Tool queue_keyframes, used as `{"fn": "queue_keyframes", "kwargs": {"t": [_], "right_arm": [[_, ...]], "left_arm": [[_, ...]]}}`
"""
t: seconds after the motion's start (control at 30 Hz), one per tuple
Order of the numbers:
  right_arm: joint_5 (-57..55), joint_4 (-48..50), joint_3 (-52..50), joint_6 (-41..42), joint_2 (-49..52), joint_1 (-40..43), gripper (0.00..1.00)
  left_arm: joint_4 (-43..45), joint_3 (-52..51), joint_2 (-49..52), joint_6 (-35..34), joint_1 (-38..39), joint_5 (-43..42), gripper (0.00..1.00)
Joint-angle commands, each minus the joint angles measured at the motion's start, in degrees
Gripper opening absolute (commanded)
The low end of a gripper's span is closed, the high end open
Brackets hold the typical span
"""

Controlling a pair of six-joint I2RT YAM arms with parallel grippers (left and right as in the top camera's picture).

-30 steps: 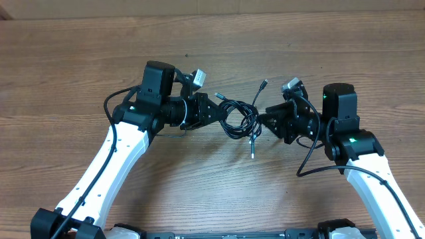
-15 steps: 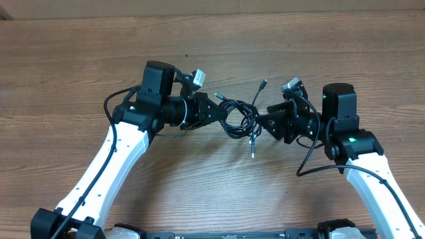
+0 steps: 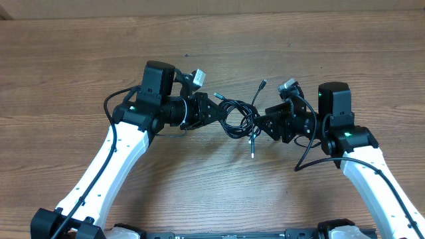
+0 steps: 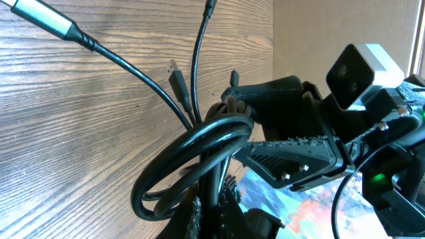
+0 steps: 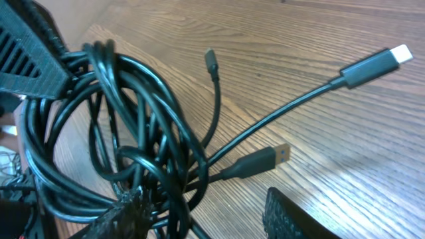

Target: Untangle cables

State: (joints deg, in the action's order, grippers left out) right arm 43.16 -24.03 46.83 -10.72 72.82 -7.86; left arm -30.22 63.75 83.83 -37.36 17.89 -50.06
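the cables [image 3: 236,119] hang as a tangled coil between the two arms, near the middle of the wooden surface [image 3: 199,46]. the left tool [image 3: 214,113] is clamped tight on the coil's left side; in its wrist view the loops rise straight out of its tips. the right tool [image 3: 263,123] is at the coil's right side with its jaws apart, gripping nothing. in the right wrist view the black loops press against one finger [image 5: 126,212], while the other finger [image 5: 295,212] stands clear of them with bare wood in the gap. the left wrist view shows the loops lying right at the right tool's tips, but i cannot tell whether they reach in between the jaws.

several loose ends fan out from the coil. one runs away from the robot and ends in a small plug [image 3: 264,83]. another end [image 3: 252,153] points toward the robot. in the right wrist view a long end carries a pale-tipped plug [image 5: 375,65] and a shorter one a brass-coloured tip [image 5: 262,158], both high over the grain.
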Motion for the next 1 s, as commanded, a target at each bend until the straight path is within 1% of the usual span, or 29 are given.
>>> {"fn": "queue_keyframes", "kwargs": {"t": [0.0, 0.07, 0.2, 0.3, 0.37, 0.43, 0.47, 0.53, 0.57, 0.87, 0.97], "right_arm": [[1.99, 0.39, 0.76, -0.26, -0.02, 0.42, 0.52], [1.97, 0.39, 0.76, -0.26, -0.04, 0.42, 0.51], [2.08, 0.39, 0.76, -0.28, -0.04, 0.42, 0.36], [4.02, 0.42, 0.76, -1.33, -0.04, 0.42, 0.29], [4.72, 0.39, 0.76, -1.75, -0.04, 0.42, 0.25], [4.72, 0.39, 0.76, -1.75, -0.02, 0.42, 0.18], [4.72, 0.39, 0.76, -1.75, -0.02, 0.42, 0.12], [4.72, 0.39, 0.76, -1.75, -0.04, 0.42, 0.05], [4.72, 0.39, 0.76, -1.75, -0.04, 0.42, 0.04], [4.66, 0.55, 0.76, -1.33, -0.04, 0.42, 0.04], [4.44, 2.78, 0.76, -1.33, -0.04, 0.44, 0.04]], "left_arm": [[0.52, 0.92, -1.64, -1.05, -0.31, -0.28, 0.04], [0.87, 0.92, -1.64, -2.14, -0.31, -0.31, 0.04], [0.96, 0.92, -1.64, -2.51, -0.28, -0.31, 0.04], [1.01, 0.92, -1.64, -2.51, -0.24, -0.28, 0.04], [1.16, 0.92, -1.64, -2.51, -0.24, -0.28, 0.04], [1.18, 0.92, -1.64, -2.51, -0.24, -0.28, 0.04], [1.18, 0.92, -1.64, -2.51, -0.24, -0.28, 0.04], [1.18, 0.92, -1.64, -2.51, -0.24, -0.28, 0.04], [1.18, 0.92, -1.64, -2.54, -0.24, -0.28, 0.04], [1.14, 0.92, -1.64, -2.97, -0.24, 1.09, 0.04], [0.83, 0.92, -1.64, -2.93, -0.22, 1.18, 0.04]]}}
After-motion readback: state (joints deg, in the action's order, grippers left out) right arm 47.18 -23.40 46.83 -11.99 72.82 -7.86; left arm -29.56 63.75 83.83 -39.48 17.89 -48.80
